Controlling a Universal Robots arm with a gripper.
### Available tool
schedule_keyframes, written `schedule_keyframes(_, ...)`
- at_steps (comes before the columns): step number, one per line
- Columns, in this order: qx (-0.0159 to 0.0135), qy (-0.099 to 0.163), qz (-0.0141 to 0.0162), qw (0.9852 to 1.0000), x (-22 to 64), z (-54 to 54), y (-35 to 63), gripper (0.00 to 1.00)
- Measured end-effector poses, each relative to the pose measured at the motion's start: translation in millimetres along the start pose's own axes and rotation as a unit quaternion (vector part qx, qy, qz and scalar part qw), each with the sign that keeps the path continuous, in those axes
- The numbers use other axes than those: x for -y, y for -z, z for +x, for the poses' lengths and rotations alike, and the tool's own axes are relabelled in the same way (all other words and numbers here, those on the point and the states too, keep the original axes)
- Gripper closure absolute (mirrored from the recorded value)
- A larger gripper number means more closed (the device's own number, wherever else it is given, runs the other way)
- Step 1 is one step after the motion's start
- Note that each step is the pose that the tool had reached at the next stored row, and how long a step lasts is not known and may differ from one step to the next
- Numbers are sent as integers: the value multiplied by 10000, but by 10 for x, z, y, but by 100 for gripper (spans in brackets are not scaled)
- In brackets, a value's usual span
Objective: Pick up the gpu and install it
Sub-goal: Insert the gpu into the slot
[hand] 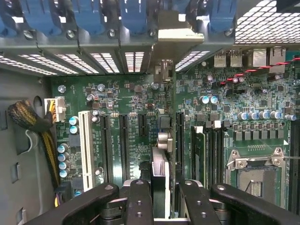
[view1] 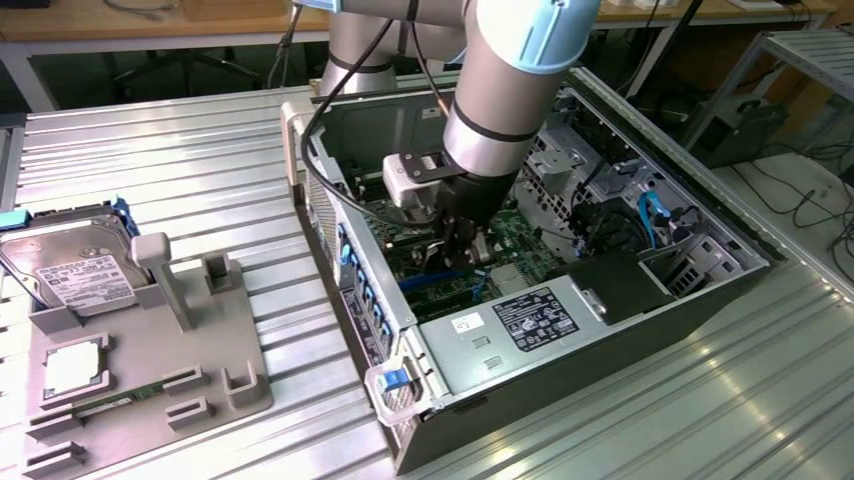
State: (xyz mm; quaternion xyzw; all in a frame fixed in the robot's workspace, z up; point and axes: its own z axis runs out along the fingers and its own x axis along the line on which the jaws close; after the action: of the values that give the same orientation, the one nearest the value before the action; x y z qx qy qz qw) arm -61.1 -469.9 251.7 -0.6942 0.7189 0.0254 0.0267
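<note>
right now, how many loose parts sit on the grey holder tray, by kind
silver hard drive with white label: 1
square silver processor chip: 1
narrow green memory stick: 1
total: 3

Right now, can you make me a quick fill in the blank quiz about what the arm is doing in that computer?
1. The gripper is shut on the ____, held edge-on.
2. The card hangs over the green ____ inside the open computer case.
3. On the grey tray beside the case, the silver ____ stands in a blue holder.

Missing words: gpu; motherboard; hard drive
</note>
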Motion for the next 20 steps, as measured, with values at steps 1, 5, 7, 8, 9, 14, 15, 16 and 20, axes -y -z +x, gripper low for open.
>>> schedule_keyframes(1,6,0,0,10000,0,1,-5,73)
schedule_keyframes(5,13,0,-1,10000,0,11,-18,73)
schedule_keyframes(7,12,0,-1,10000,0,12,-20,73)
schedule_keyframes(8,13,0,-1,10000,0,13,-22,73)
schedule_keyframes(9,10,1,-1,10000,0,12,-24,73)
schedule_keyframes(14,4,0,-1,10000,-2,13,-26,73)
schedule_keyframes(15,4,0,0,10000,-5,13,-26,73)
schedule_keyframes(16,4,-1,0,10000,-9,13,-27,73)
schedule_keyframes(20,4,1,0,10000,-18,14,-33,73)
